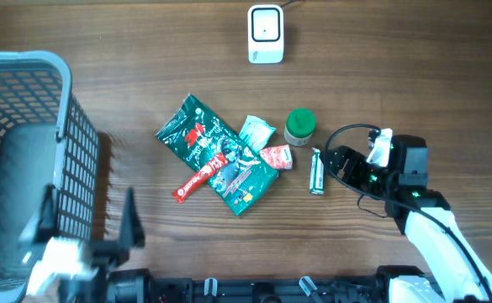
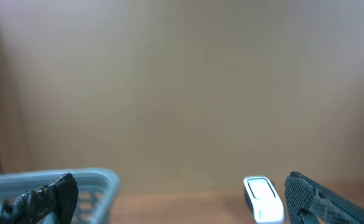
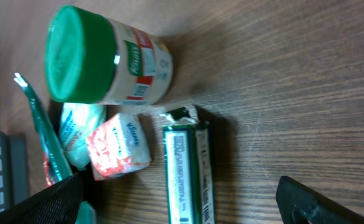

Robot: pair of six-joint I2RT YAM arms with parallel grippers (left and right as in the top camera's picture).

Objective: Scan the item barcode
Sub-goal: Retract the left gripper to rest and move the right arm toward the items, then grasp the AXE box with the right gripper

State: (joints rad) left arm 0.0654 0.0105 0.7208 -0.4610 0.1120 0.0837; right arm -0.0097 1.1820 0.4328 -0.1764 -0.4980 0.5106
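Near the middle of the table [image 1: 414, 67] we find the items packed in one cluster. A large green bag [image 1: 220, 156] lies flat, with a red stick packet [image 1: 193, 182] touching its lower left edge. A pale green packet [image 1: 256, 130] rests at the bag's upper right edge, and a red-and-white packet [image 1: 277, 157] lies just beside it. A green-lidded jar [image 1: 300, 126] stands upright to the right of these.

The slim green pack [image 1: 317, 172] lies flat at the right end of the cluster, near the jar and just beside the red-and-white packet. These two crowd it on the cluster side. We can make out a barcode on it.

The right tool [image 1: 336, 164] sits just to the right of the slim green pack, its fingers spread fully and holding nothing. In the right wrist view, the pack lies between the two fingertips [image 3: 312, 202] without touching either.

The scanner [image 1: 265, 34] stands at the far edge of the table, well apart from the cluster, with bare wood between.

A blue-grey basket [image 1: 27, 67] occupies the left edge. The left tool [image 1: 90, 220] sits near the basket's lower right corner, fully spread and empty. The left wrist view shows the basket rim and the scanner low in the frame.
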